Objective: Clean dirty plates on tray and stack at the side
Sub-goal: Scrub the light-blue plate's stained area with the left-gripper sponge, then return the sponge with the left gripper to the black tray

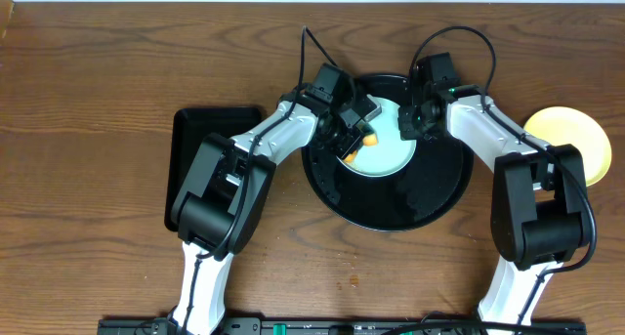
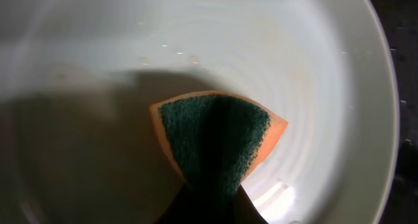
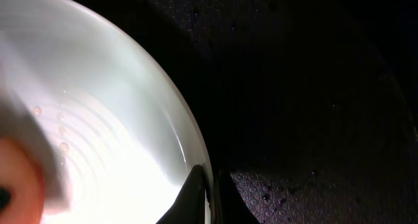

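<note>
A pale blue-white plate (image 1: 383, 151) lies on the far part of the round black tray (image 1: 391, 200). My left gripper (image 1: 354, 130) is shut on an orange sponge with a green scouring face (image 2: 219, 142), and the sponge presses on the plate's inside (image 2: 320, 74). My right gripper (image 1: 409, 128) is shut on the plate's right rim (image 3: 196, 145), one finger inside the rim and one outside (image 3: 210, 192). A pale yellow plate (image 1: 570, 142) sits on the table at the right, off the tray.
A smaller rectangular black tray (image 1: 193, 145) lies on the wooden table at the left, partly under my left arm. Small droplets or specks dot the round tray's floor (image 3: 313, 178). Both arms reach in from the near edge.
</note>
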